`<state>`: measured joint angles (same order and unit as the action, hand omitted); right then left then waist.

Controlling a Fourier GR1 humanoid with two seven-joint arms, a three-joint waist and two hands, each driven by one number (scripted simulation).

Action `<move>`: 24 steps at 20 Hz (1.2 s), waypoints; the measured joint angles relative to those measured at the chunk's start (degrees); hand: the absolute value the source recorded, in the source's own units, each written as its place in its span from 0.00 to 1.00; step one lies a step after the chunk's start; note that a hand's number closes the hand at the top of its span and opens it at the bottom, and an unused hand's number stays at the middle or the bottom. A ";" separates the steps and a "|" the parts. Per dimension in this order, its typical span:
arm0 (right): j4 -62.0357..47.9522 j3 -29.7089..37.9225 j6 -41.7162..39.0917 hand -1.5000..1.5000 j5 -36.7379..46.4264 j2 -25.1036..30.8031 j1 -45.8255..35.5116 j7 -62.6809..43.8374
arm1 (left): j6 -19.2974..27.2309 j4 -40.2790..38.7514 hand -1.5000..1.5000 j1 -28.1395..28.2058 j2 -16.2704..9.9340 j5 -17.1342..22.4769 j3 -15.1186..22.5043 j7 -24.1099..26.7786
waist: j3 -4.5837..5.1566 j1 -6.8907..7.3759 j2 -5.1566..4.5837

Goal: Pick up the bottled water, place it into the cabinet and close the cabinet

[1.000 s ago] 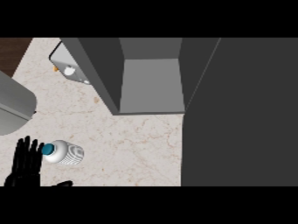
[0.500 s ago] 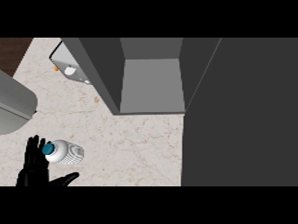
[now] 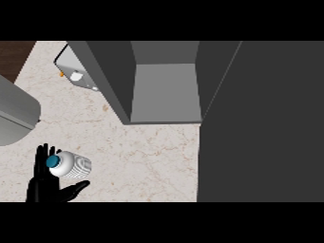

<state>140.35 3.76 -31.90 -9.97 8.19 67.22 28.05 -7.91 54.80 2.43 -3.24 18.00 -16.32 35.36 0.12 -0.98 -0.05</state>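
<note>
The bottled water (image 3: 71, 164) stands on the marble counter at the lower left, seen from above as a white ribbed body with a blue cap. My left hand (image 3: 45, 187) comes in from the lower edge right beside it. Its straight fingers rise along the bottle's left side and its thumb spreads out under the bottle; the hand is open. The dark grey cabinet (image 3: 166, 90) stands open at the top middle, its inside bare. Its wide door (image 3: 270, 123) is swung out and fills the right side. My right hand does not show.
A large grey rounded object (image 3: 3, 114) sits at the left edge, above the bottle. A white appliance (image 3: 77, 72) lies behind the cabinet's left wall. Bare marble counter (image 3: 143, 161) stretches between the bottle and the cabinet door.
My left hand has risen further into view and shifted right toward the bottle, its thumb now spread below it. The bottle and cabinet have not moved.
</note>
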 measured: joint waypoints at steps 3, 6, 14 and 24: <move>-0.28 -0.56 -0.11 0.00 0.08 -0.40 -0.24 -0.03 | -2.51 -3.59 0.00 -2.44 0.35 1.39 -0.56 1.53 | 0.01 0.06 -0.04; -0.45 -0.02 -0.32 0.00 -0.04 -0.57 0.28 0.71 | -6.32 -7.16 0.00 -4.54 -0.58 3.10 -1.52 2.54 | 0.02 -0.01 -0.04; -0.50 -0.21 -0.52 0.00 -0.05 -0.91 -0.75 -0.59 | -9.53 -12.55 1.00 -9.01 0.19 4.83 -2.25 5.55 | -0.02 0.29 -0.03; -0.75 1.40 -1.17 0.00 -0.45 -1.18 -1.28 -0.52 | -8.59 -13.53 1.00 -10.96 0.40 4.69 -2.69 10.76 | -0.05 0.39 0.03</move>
<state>139.60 5.16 -33.07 -10.43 7.01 65.94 27.52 -16.51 41.27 -8.53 -2.84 22.69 -19.00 46.12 0.07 -0.59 -0.02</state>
